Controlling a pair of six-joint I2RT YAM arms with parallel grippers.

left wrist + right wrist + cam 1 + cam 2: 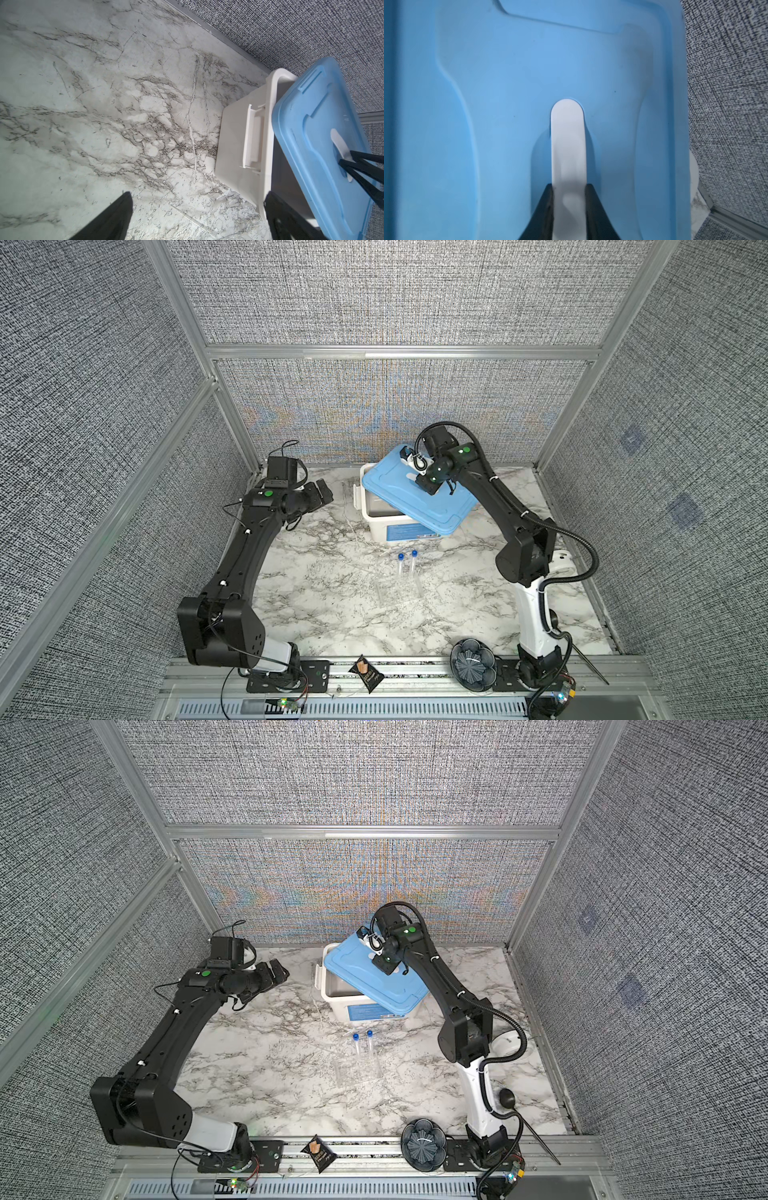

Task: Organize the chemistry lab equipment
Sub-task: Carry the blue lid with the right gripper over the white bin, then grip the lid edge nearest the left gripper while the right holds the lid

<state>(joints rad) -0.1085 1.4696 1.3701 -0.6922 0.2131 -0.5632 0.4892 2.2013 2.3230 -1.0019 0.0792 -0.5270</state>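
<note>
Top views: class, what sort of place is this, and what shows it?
Likely a robot test cell staged as a lab bench: two arms on a rail, fabric walls in metal framing, capped tubes in a rack.

Left gripper (321, 493) wide open, raised; right gripper (569, 187) clamped, arm outstretched.

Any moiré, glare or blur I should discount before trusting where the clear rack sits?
In both top views the back wall shows rainbow moiré, and the clear rack nearly vanishes against the marble table, only faint edges showing. In the right wrist view the white handle is crisp at its tip but blurred near the right pincer. The left wrist view shows no hard glare.
</note>
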